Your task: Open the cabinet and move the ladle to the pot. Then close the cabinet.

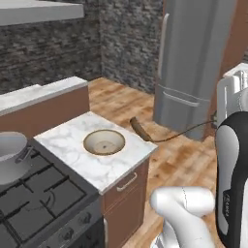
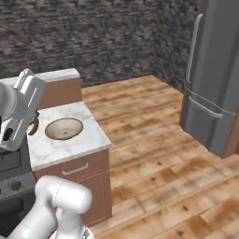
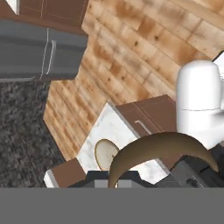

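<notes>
beige sink basin in marble counter point(image 1: 72, 155)

white arm point(image 1: 231, 160) raised high; fingers point(image 3: 114, 178) closed.

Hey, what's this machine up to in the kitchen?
A white robot arm has its gripper shut on the ladle, apparently holding it by the dark-brown handle. A beige sink basin is in the marble counter next to the stove. The steel pot stands on that stove, and the ladle is not yet in it.
</notes>
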